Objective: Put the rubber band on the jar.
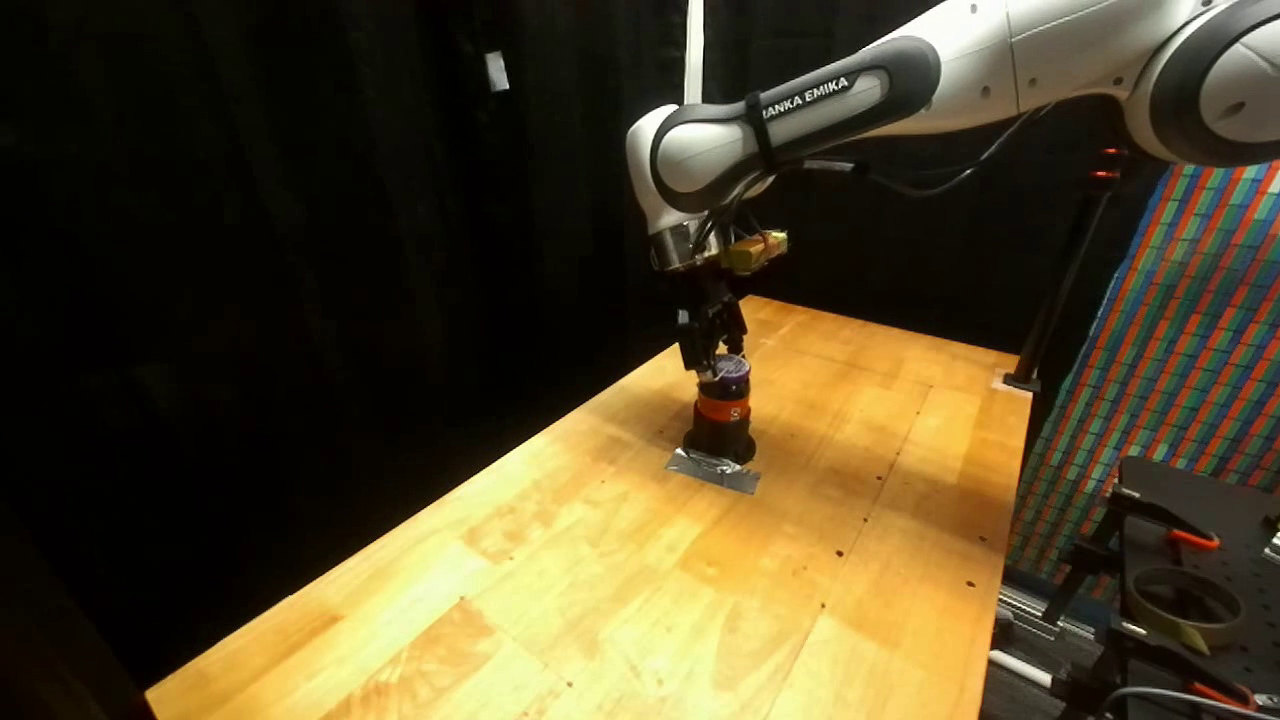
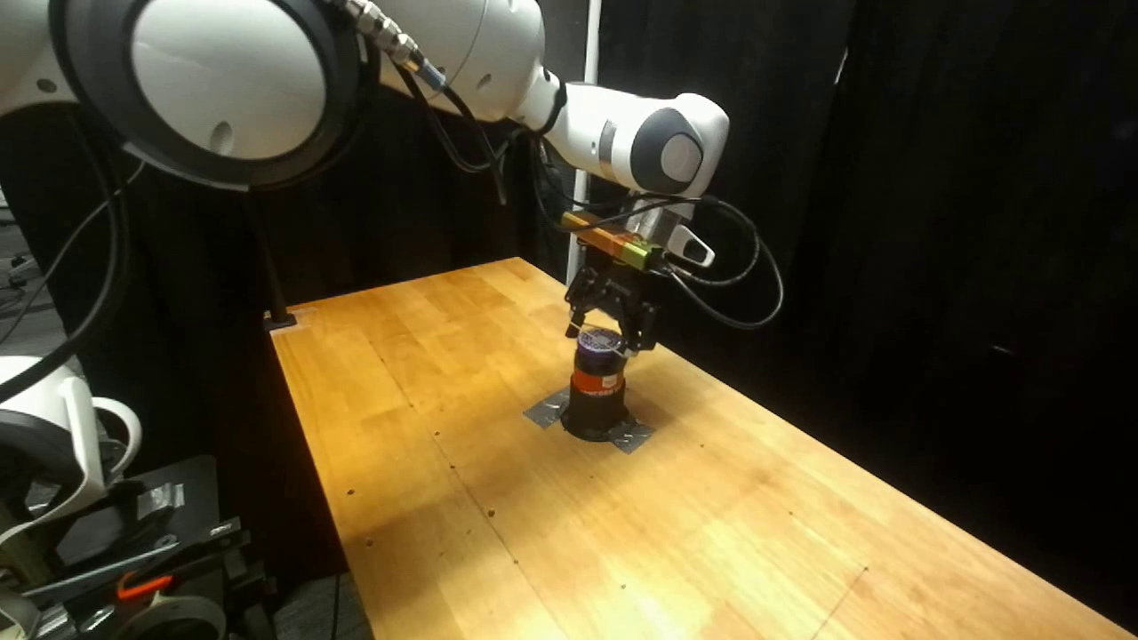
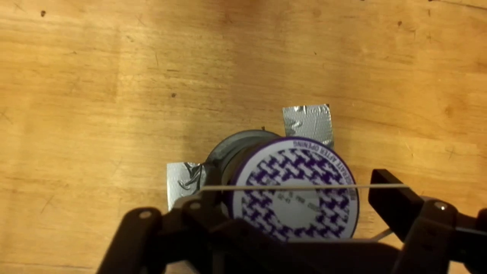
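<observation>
the gripper [image 2: 600, 340] is hanging beneath the white arm [image 1: 1060, 50], pointing down over the jar [image 2: 597, 364], which is standing upright on the wooden table [image 2: 756, 498]. its fingers [image 3: 395, 205] are standing spread apart with the lid [image 3: 296, 207] showing between them, and the rubber band [image 3: 279, 187] is stretching from one to the other in a thin, pale, straight line. in the wrist view that line is crossing the purple and white print of the lid; whether it is touching, i am not able to tell. a second pale stretch is slanting in lower down there, partly hidden by dark parts of the gripper. on one side a strip of wood is showing between lid and finger; on the opposite side the fingertip is sitting close by the jar, and contact is too dark to judge. an orange-red band [image 1: 723, 408] is circling the jar's dark body in both exterior views. a dark round base [image 3: 243, 142] is showing around its foot, and pieces of silver tape [image 3: 310, 121] are reaching from it onto the table. a black curtain [image 1: 300, 250] is hanging behind, and in an exterior view a checked, coloured cloth [image 1: 1180, 330] is hanging beyond the table's edge.
</observation>
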`<state>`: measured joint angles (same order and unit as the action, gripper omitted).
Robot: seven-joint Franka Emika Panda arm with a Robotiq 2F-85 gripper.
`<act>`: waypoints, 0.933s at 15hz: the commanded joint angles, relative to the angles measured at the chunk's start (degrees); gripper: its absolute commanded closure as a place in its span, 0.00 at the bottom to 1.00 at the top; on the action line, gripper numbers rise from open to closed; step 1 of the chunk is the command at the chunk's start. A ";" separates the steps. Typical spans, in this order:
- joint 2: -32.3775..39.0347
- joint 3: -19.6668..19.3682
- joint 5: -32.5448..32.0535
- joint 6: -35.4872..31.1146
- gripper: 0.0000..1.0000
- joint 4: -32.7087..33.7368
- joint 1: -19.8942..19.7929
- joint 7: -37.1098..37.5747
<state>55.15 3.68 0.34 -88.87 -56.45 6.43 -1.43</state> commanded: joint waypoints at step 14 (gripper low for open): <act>-8.59 -0.38 -5.98 -7.40 0.00 -18.40 2.23 -1.81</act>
<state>53.06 3.67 -4.14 -89.66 -63.46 8.01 -4.19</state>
